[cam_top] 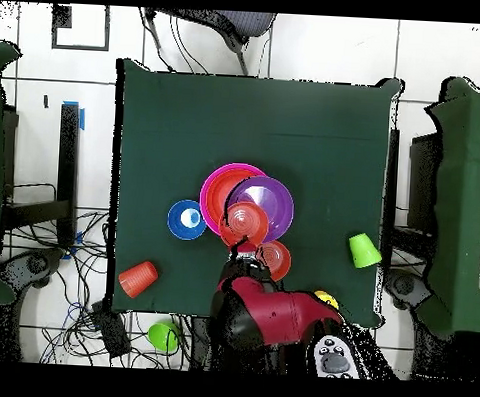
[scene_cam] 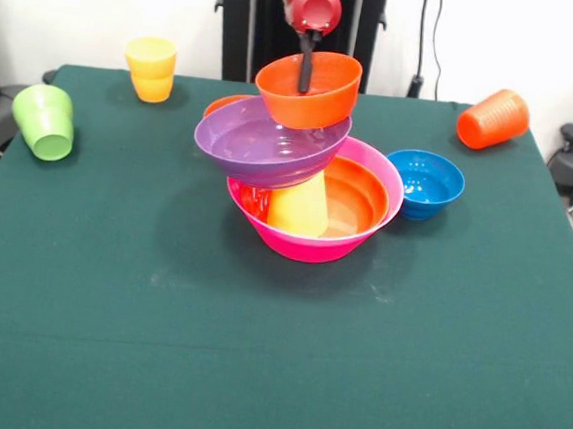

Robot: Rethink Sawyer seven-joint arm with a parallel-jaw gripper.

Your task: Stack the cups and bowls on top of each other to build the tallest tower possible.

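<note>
The tower (scene_cam: pixel 305 176) stands near the middle of the green surface (scene_cam: pixel 254 352) in the front view. Its base is the pink bowl (scene_cam: pixel 309 242), with a large orange bowl (scene_cam: pixel 363 196) nested inside it. An upturned yellow cup (scene_cam: pixel 299 206) stands in that bowl and carries the purple bowl (scene_cam: pixel 268 143), which tilts toward the left. Above it sits a small orange bowl (scene_cam: pixel 309 91), held by the gripper (scene_cam: pixel 306 71): one of the fingers reaches down inside the bowl at its wall, so the fingers look clenched on its rim. Behind the purple bowl, the edge of another orange bowl (scene_cam: pixel 224 104) peeks out. The blue bowl (scene_cam: pixel 426 184) sits just right of the pink one. Two stacked yellow cups (scene_cam: pixel 151 69) stand at the far left, a green cup (scene_cam: pixel 44 121) lies tipped at the left edge, and an orange cup (scene_cam: pixel 493 119) lies on its side at the far right. A white wall and the black pedestal (scene_cam: pixel 253 21) close the back.

From overhead, the surface (cam_top: pixel 188 114) sits on a white tiled floor (cam_top: pixel 432 56) with cables (cam_top: pixel 83 308) strewn at the lower left. The red arm (cam_top: pixel 273 318) reaches up to the tower (cam_top: pixel 246 202). The blue bowl (cam_top: pixel 187 220) lies to its left, the green cup (cam_top: pixel 362 250) to its right, and the orange cup (cam_top: pixel 138 278) at lower left.
</note>
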